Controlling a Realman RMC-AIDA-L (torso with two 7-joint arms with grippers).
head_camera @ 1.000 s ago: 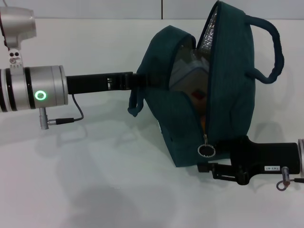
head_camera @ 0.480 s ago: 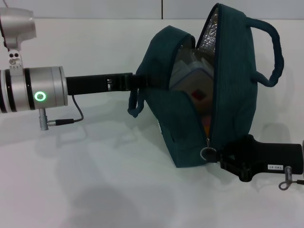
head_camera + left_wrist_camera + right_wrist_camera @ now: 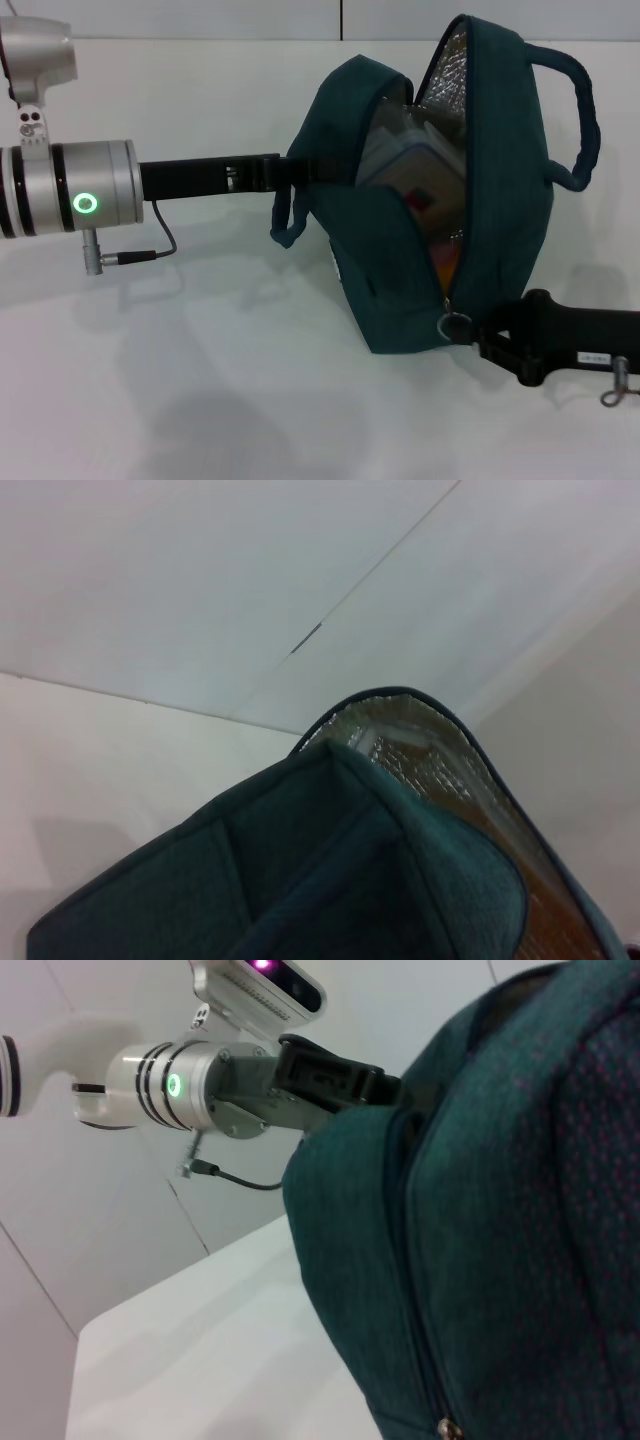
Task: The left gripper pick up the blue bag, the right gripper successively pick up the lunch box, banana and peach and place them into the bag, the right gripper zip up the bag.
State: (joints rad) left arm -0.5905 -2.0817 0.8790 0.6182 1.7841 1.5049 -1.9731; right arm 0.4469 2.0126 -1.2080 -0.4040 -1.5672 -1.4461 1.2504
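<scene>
Evidently the zipping stage is at hand. One large dark teal-blue fabric bag [image 3: 400, 250] with silver foil lining stands on the white surface [image 3: 200, 400], its mouth gaping toward the camera. The left gripper [image 3: 285, 170], a black claw on a silver wrist with a green ring light, reaches in level from the left and meets the bag at its near padded handle; its fingers are hidden behind the fabric, so I cannot tell whether they are clamped, though the upright bag suggests it is being steadied so the zip can be drawn against it.

The right gripper [image 3: 495, 338], a black claw with a white number label, sits low at the bag's bottom corner, right against the one metal ring zipper pull [image 3: 456, 325]. Its fingers pinch the ring. That low position fits the start of the zipper run.

Inside the mouth, one clear rectangular lunch box [image 3: 405, 165] with a blue-rimmed lid leans against the lining, with red and orange patches below it, probably the fruit. Two loop handles [image 3: 570, 120] show, and two arms.
</scene>
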